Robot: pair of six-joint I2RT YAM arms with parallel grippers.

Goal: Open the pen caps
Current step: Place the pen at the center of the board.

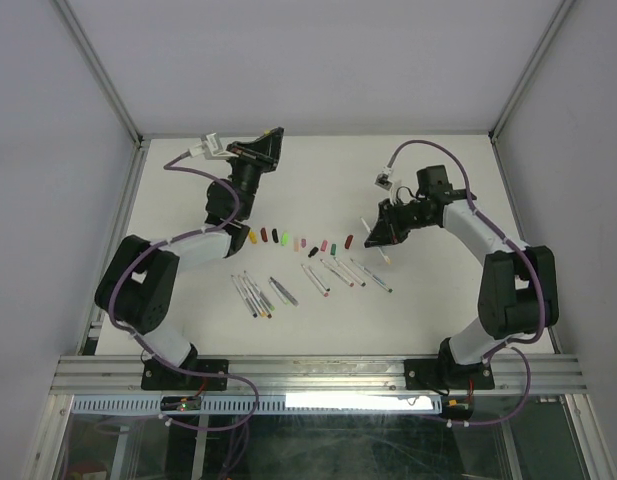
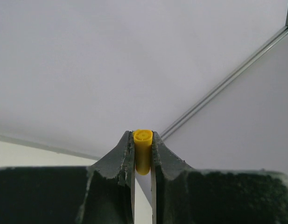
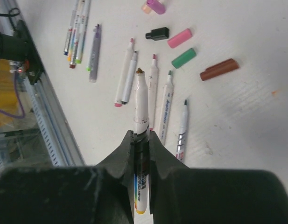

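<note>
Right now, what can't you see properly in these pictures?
Left wrist view: lower end of the yellow cap, hidden between the jaws.
Right wrist view: print on the held pen, blurred and partly covered by the jaws.
Top view: the row of caps, too small for detail; the yellow cap, hidden by its jaws.

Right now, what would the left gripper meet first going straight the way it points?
Nothing near: the left gripper, shut on the yellow cap, faces only the enclosure wall; depth unclear.

The jaws clamp a white pen (image 3: 142, 100), tip seemingly brown, above loose caps (image 3: 183, 58) and other pens (image 3: 125, 77).
</note>
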